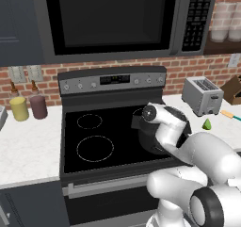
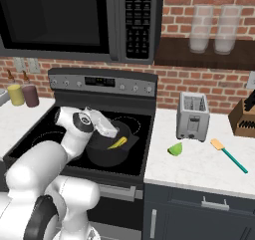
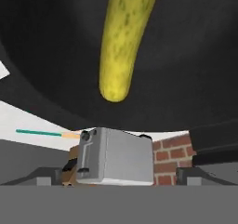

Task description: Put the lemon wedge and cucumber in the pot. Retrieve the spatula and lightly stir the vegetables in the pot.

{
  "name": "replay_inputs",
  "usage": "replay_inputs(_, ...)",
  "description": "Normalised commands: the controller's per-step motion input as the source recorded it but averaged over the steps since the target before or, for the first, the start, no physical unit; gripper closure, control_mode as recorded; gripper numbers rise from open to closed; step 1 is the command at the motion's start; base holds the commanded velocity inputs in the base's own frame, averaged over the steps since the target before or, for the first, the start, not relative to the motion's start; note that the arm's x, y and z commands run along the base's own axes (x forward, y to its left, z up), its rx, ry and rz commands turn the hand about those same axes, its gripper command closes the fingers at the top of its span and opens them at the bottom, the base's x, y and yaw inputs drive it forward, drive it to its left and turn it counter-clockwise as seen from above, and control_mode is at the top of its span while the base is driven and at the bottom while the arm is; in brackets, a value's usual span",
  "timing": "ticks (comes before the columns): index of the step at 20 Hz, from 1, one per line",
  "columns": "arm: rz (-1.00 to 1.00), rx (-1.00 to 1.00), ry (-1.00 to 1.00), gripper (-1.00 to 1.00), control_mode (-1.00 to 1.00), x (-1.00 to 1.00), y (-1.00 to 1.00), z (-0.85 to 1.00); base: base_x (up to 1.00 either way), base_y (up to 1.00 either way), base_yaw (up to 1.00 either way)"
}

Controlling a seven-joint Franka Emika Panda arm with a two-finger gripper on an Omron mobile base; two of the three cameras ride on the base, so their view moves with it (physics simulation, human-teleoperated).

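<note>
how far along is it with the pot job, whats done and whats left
Done: the cucumber lies in the pot on the stove.

In hand: nothing visibly held. The pincer sits over the pot, its finger tips wide apart in the hand view.

Left: the lemon wedge sits on the counter in front of the toaster. The spatula lies on the counter further right, so the stirring remains too.

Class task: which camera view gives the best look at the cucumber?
The hand view: the cucumber looms large and speckled against the pot. The right base view shows a small yellow piece inside the pot; in the left base view the arm covers it.
</note>
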Motion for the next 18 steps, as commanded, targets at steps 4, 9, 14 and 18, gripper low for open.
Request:
replay_inputs(4, 0.00, 0.09, 0.00, -1.00, -1.00, -0.03, -0.12, 0.98, 0.00, 0.00, 0.00)
replay_inputs(9, 0.00, 0.15, 0.00, -1.00, -1.00, -0.10, -0.42, 0.83, 0.00, 0.00, 0.00)
replay_inputs(14, -0.04, 0.29, 0.02, -1.00, -1.00, -0.20, -0.93, 0.22, 0.00, 0.00, 0.00)
replay_inputs(18, -0.01, 0.37, 0.06, -1.00, -1.00, -0.21, -1.00, -0.05, 0.00, 0.00, 0.00)
